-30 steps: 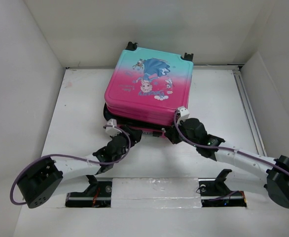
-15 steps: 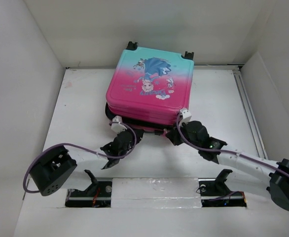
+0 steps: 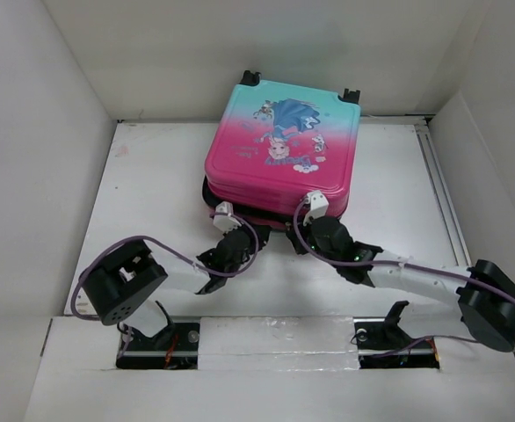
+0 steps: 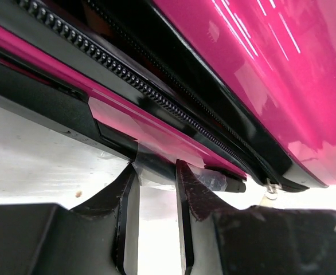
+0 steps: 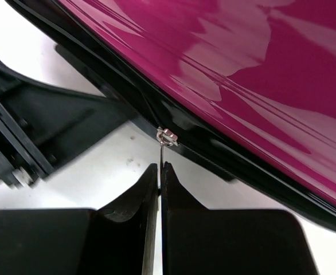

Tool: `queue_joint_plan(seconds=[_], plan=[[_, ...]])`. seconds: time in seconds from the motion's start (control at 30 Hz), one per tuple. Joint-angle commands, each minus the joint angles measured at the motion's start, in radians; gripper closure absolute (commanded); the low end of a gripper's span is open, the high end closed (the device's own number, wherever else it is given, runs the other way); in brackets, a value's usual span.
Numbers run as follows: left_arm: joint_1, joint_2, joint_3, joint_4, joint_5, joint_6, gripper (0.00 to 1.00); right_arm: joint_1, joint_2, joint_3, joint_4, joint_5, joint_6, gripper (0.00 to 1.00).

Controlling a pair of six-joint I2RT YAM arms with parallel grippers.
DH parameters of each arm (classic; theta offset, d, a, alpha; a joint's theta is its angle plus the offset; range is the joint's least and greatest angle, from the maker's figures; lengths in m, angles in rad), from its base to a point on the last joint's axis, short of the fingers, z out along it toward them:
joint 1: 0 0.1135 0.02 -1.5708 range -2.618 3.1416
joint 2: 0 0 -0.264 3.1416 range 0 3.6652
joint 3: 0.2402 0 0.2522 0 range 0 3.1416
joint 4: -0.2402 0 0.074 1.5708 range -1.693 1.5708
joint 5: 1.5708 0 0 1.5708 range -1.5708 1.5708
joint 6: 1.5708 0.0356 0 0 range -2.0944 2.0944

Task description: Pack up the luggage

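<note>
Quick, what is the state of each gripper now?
Left gripper: closed on the black lower edge of the luggage.
Right gripper: closed on the zipper pull.

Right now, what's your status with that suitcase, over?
Left gripper straddling suitcase bottom edge, grip unclear. Right gripper shut on zipper pull. Lid down, seam gaping at near edge. No obstruction visible.
</note>
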Motion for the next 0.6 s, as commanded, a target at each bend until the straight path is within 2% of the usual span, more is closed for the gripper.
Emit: queue_joint_plan(seconds=[0.0,0.23,0.37,0.4,0.43,0.47,0.5,0.57], plan=[[-0.051,0.018,0.076,0.108,0.187,0.094,1.00,0.092,0.057,0.066,0.071,-0.135,0.021,1.00],[-0.083,-0.034,0.044,0.111,0.201,0.094,1.00,0.102,0.140,0.147,0.111,-0.155,-0.069,1.00],[-0.083,-0.091,0.013,0.074,0.201,0.094,1.00,0.102,0.081,0.166,0.077,-0.218,-0.079,1.00],[-0.083,-0.105,0.013,0.054,0.192,0.104,0.98,0.102,0.064,0.166,0.062,-0.253,-0.079,0.97],[-0.083,-0.141,0.001,0.031,0.192,0.104,0.85,0.102,0.047,0.166,0.038,-0.270,-0.079,0.90],[-0.083,-0.166,0.001,-0.007,0.180,0.121,0.57,0.102,0.016,0.166,0.011,-0.279,-0.079,0.73],[-0.083,-0.189,-0.026,-0.024,0.160,0.130,0.45,0.102,-0.002,0.157,-0.046,-0.279,-0.079,0.65],[-0.083,-0.277,-0.036,-0.109,0.138,0.141,0.32,0.102,-0.066,0.157,-0.107,-0.249,-0.079,0.49]])
